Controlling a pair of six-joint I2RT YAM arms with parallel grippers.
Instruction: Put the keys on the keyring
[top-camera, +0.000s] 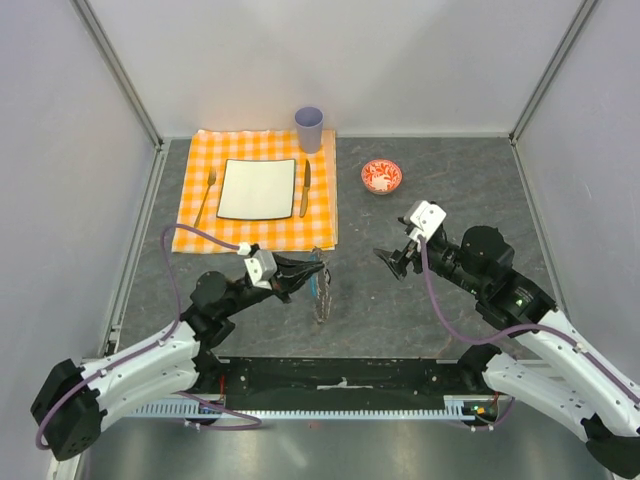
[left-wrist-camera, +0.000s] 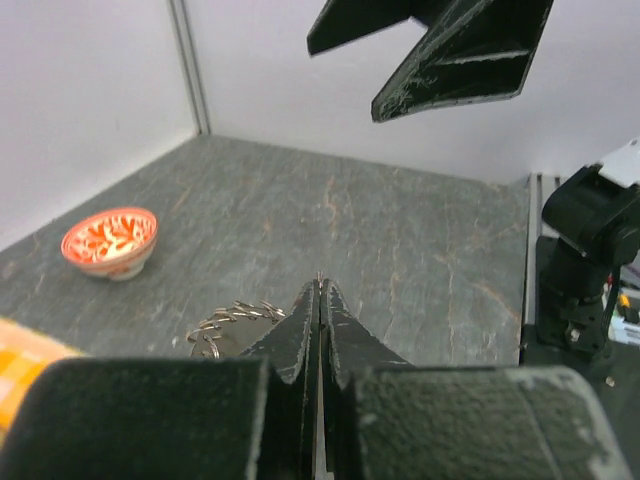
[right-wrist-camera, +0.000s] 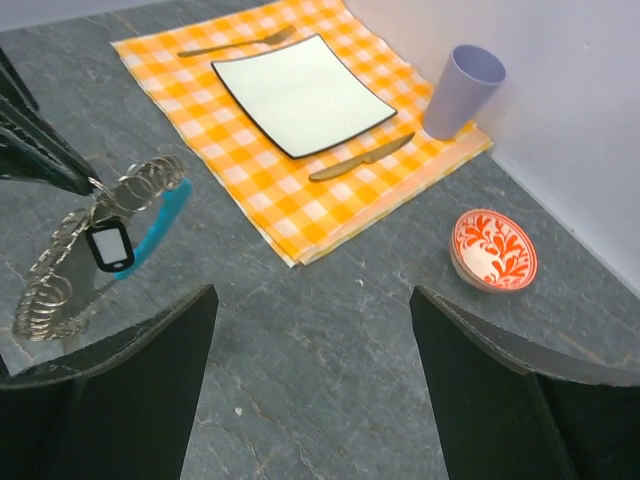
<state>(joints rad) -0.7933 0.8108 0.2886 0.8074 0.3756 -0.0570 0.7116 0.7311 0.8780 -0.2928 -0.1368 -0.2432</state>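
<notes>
The keyring (right-wrist-camera: 70, 255) is a loop of grey metal coil with a bright blue curved segment (right-wrist-camera: 160, 222). It hangs upright above the grey table, left of centre in the right wrist view and at the table's middle in the top view (top-camera: 321, 283). A small black tag with a pale label hangs on the coil. My left gripper (top-camera: 303, 270) is shut on the top of the coil; its tips (left-wrist-camera: 320, 287) press together with part of the coil (left-wrist-camera: 232, 320) beside them. My right gripper (top-camera: 392, 262) is open and empty, to the right of the keyring and apart from it.
An orange checked cloth (top-camera: 195, 230) at the back left carries a white square plate (top-camera: 257, 188), a fork (top-camera: 206, 196) and a table knife (top-camera: 305, 187). A purple cup (top-camera: 309, 128) stands at its far corner. A red patterned bowl (top-camera: 381, 176) sits behind my right gripper.
</notes>
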